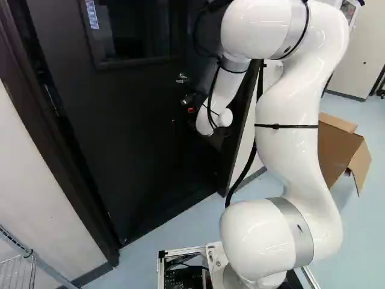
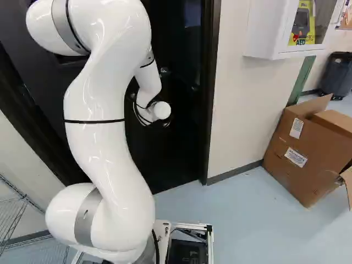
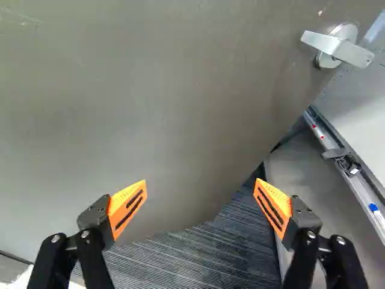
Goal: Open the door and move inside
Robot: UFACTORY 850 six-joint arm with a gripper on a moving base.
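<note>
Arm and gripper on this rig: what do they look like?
The arm is glossy white and rounded, with silver-grey bands at some joints, black cables and black ties around it. The gripper is black, two-fingered, with visible screws and orange wedge-shaped pads bearing dark slots.

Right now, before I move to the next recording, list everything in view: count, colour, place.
door: one, black, ahead of the arm
door window: one, dark, upper door
lever handle: one, silver, on the door
door frame: one, dark, around the door
ribbed flooring: one patch, dark, beyond the fingers
blue-capped marker: one, on a ledge, wrist view
cardboard box: one, brown, right base view, right
wall cabinet: one, white, above the box
bin or case: one, dark, behind the box
wire rack: one, metallic, left base view, lower left
floor: pale blue
walls: off-white
arm: one, white
gripper: one, black, two orange pads, open
</note>
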